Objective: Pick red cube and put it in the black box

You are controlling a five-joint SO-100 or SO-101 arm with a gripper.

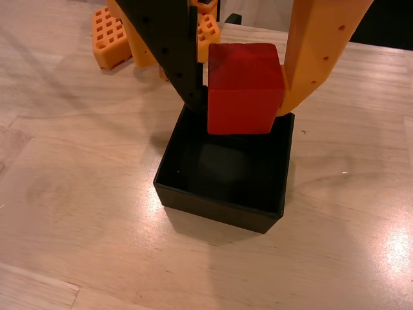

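1. Wrist view: two-finger gripper [245,97] enters from 12 o'clock, reaching down toward the light wooden tabletop [77,213]
2. Fingers: black plastic finger [171,45] at 9 o'clock of the load, orange plastic finger [316,51] at 3 o'clock; both press on opposite side faces, pinching the red cube-shaped block [244,90]
3. Block appears held clear of the table, over the far (12 o'clock) edge of the open square black box [219,205]; its lower face overlaps the box opening in this view
4. Block sits square between the fingers, top face up, edges roughly parallel to the box walls; no long axis, sides look equal
5. Box interior dark
6. Orange lattice-patterned plastic part [110,35] lies on the table at 11 o'clock, well apart from the box
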